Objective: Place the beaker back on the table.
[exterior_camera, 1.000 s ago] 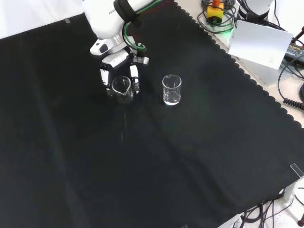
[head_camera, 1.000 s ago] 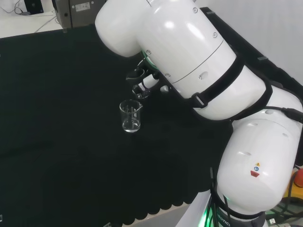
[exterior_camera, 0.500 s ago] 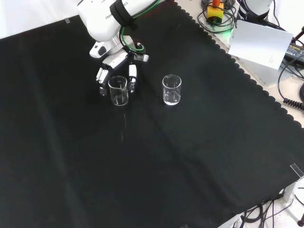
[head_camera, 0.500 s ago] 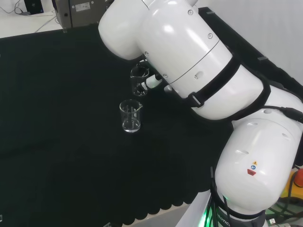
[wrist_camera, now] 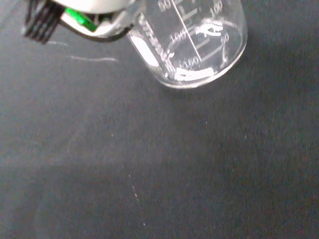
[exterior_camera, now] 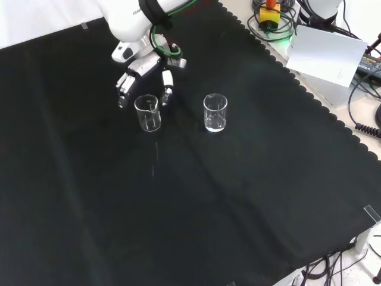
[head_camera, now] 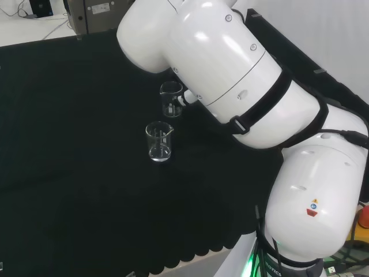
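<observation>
The beaker (exterior_camera: 148, 112) stands upright on the black cloth (exterior_camera: 196, 202), its spout at the rim turned toward the lower right of the front view, and nothing shows inside it. From the head view I see the same beaker (head_camera: 171, 99) standing just left of my arm's big white link (head_camera: 230, 75), its base down on the cloth (head_camera: 75, 173). In the wrist view it (wrist_camera: 192, 42) is close and large, with printed graduation marks running up its clear wall and its round base flat against the dark weave.

My hand (exterior_camera: 144, 74) hangs just above and behind the beaker in the front view. My fingers (exterior_camera: 167, 84) are spread and relaxed, pointing down on either side of the glass, one set to its left and one to its right. They are apart from the wall and curl round nothing, so the beaker stands free of me. A blurred white part of my hand (wrist_camera: 89, 12) with a green patch and black ribbed piece shows beside the beaker's rim in the wrist view.

A second beaker (exterior_camera: 215, 112), also clear and upright, stands to the right of the first in the front view, well apart from my fingers. In the head view that second beaker (head_camera: 159, 141) is nearer the camera, below and slightly left of the first
</observation>
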